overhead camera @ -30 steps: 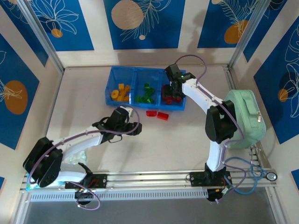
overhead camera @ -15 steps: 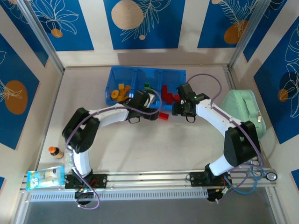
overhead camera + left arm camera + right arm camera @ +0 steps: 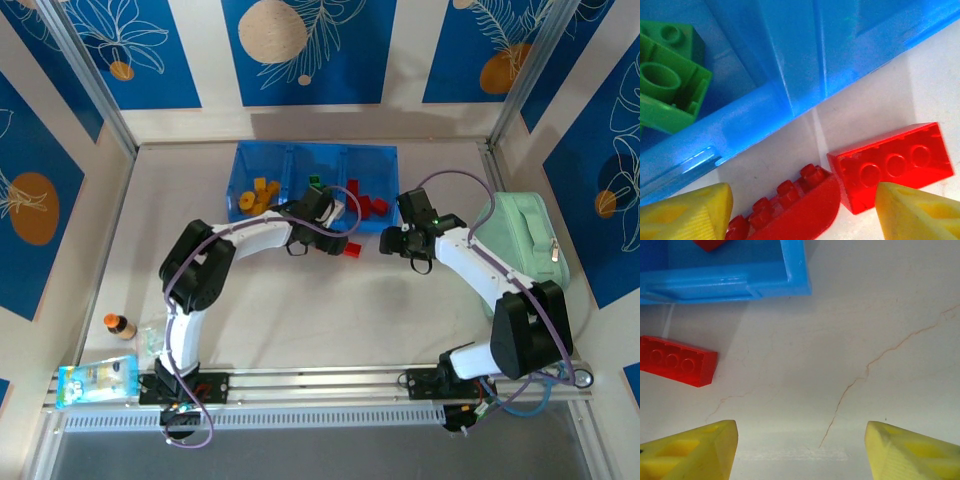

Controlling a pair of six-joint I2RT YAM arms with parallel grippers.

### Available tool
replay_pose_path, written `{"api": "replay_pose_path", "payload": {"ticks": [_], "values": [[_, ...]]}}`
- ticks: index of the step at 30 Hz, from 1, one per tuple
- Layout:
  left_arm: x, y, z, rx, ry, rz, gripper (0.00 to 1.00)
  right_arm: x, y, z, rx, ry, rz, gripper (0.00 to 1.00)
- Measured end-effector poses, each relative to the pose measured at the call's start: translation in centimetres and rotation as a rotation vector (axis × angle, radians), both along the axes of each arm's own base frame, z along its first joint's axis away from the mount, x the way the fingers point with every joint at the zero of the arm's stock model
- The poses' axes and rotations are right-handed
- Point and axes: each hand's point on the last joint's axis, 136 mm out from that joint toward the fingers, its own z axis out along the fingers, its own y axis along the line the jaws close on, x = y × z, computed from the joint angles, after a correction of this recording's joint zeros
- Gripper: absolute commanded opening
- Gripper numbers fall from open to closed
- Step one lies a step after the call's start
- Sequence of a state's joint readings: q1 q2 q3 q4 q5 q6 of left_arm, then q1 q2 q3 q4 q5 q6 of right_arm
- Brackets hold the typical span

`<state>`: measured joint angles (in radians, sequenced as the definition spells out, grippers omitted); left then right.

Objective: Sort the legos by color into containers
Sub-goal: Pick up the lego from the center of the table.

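Tray: a translucent blue tray [image 3: 262, 160] is sitting at the far middle of the worktop [image 3: 300, 310], with three compartments side by side.
Left compartment: yellow-orange legos [image 3: 260, 196] are lying in it.
Middle compartment: green legos [image 3: 667, 85] are lying in it, close behind the tray's front wall.
Right compartment: red legos [image 3: 370, 204] are lying in it.
Loose legos: two red pieces are lying on the worktop just in front of the tray's front wall, beneath the middle and right compartments. A red brick [image 3: 892, 167] is lying underside up. A curved red piece [image 3: 790, 212] is lying beside it with its studs showing. I cannot tell whether the two are touching.
Left gripper [image 3: 802, 200]: it is hovering low over the two loose pieces. Its jaws are standing apart with the curved red piece between them and are gripping nothing.
Right gripper [image 3: 800, 440]: it is hovering in front of the tray's right front corner. Its jaws are standing apart over bare worktop and are holding nothing.
Case: a mint-green case [image 3: 525, 250] is lying to the right of the tray.
Odds: a small bottle [image 3: 118, 325] and a packet [image 3: 95, 378] are lying well apart from the tray, at the near left.
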<state>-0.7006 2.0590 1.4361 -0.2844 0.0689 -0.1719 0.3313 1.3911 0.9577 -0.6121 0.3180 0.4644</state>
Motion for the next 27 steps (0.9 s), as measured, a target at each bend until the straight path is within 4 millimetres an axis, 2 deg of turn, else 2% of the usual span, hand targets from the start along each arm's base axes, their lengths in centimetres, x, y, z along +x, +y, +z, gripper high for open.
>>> {"api": "replay_pose_path", "payload": {"ticks": [5,11,18,27], "values": [[-0.3,0.3,-0.6,0.013,0.011,-0.005,0.72,0.1,0.1,0.0,0.006,-0.003,0.002,0.68],[-1.9,1.6,-1.9,0.033,0.044,-0.002,0.67,0.4,0.3,0.2,0.014,-0.016,0.003,0.68],[-2.7,2.3,-1.8,0.030,0.041,0.004,0.53,0.4,0.4,0.2,0.022,-0.016,-0.004,0.68],[-2.8,2.5,-1.9,0.044,0.043,0.002,0.38,0.3,0.3,0.5,0.027,-0.024,-0.008,0.67]]}}
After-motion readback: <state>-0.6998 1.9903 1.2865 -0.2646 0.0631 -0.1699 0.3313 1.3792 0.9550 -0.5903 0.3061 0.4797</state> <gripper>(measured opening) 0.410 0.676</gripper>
